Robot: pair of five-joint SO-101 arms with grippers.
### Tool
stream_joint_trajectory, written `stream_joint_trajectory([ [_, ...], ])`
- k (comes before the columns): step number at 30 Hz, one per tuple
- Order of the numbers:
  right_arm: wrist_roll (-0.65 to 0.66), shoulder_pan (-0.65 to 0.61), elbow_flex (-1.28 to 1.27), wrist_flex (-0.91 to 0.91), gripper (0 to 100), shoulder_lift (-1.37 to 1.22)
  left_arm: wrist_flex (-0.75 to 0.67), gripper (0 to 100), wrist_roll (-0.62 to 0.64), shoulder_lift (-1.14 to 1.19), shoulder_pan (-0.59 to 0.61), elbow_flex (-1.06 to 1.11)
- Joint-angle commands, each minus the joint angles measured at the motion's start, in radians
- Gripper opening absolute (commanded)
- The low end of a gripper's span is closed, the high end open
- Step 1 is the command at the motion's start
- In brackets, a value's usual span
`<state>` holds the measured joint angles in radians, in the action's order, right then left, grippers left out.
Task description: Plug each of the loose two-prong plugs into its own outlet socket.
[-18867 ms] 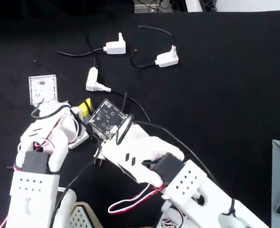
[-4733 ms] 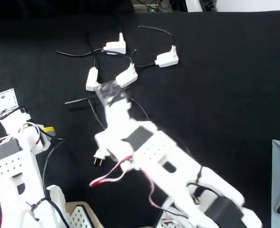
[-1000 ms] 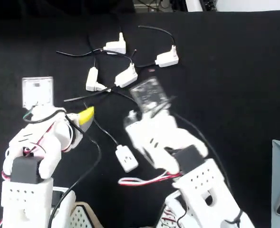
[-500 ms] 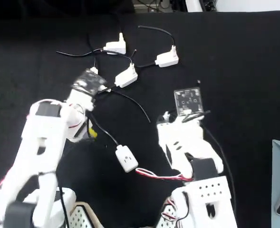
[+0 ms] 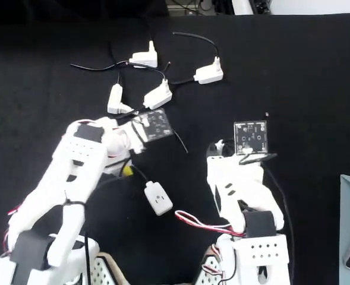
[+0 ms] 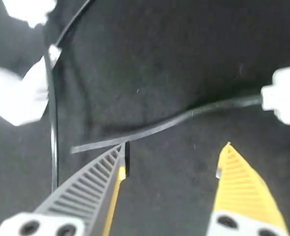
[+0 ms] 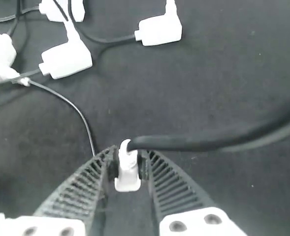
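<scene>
I have the left gripper (image 6: 176, 147) hanging over the bench (image 5: 317, 89) with its fingers apart and nothing between them. One finger is grey and ribbed, the other yellow. A thin black cable (image 6: 159, 127) crosses the dark cloth just past the fingertips. It ends at a blurred white piece (image 6: 285, 101) that I cannot identify.

The right gripper (image 7: 128, 158) has its fingers clamped on a small white plug (image 7: 127, 173). The plug stands upright between the ribbed pads, and a thick black cable (image 7: 209, 140) leaves its top and runs off sideways. From above, the right arm (image 5: 240, 184) sits right of centre and the left arm (image 5: 73, 172) reaches in from the near left.

A white socket block (image 5: 158, 198) lies flat on the cloth between the two arms, on the near side. Its two holes face up and its lead runs back under the left arm.

On the far side lie four more white plugs, all with black leads:
- the far plug (image 5: 144, 58)
- the right-hand plug (image 5: 209, 72)
- the left-hand plug (image 5: 115, 100)
- the middle plug (image 5: 158, 95), which is just beyond the left arm's wrist

None of these four touch either gripper
</scene>
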<state>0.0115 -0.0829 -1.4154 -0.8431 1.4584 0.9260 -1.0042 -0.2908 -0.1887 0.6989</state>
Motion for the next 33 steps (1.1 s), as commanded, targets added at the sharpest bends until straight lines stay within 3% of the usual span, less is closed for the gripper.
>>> stream_joint_trajectory([
  [1,0.008,0.014,0.001,0.017,1.1,0.016,-0.043,30,-0.009,0.054,-0.051,-0.015],
  [7,0.008,0.014,0.001,0.017,1.1,0.016,-0.048,29,-0.005,0.178,-0.077,-0.068],
  [14,0.008,0.014,0.001,0.017,1.1,0.016,-0.229,17,-0.003,0.322,-0.079,-0.041],
  [17,0.008,0.014,0.001,0.017,1.1,0.016,-0.238,14,-0.005,0.350,-0.079,-0.036],
  [22,0.008,0.014,0.001,0.017,1.1,0.018,-0.176,2,-0.008,0.350,-0.076,-0.039],
  [33,0.008,0.014,0.001,0.018,1.1,0.018,0.198,3,0.046,0.037,-0.068,-0.031],
])
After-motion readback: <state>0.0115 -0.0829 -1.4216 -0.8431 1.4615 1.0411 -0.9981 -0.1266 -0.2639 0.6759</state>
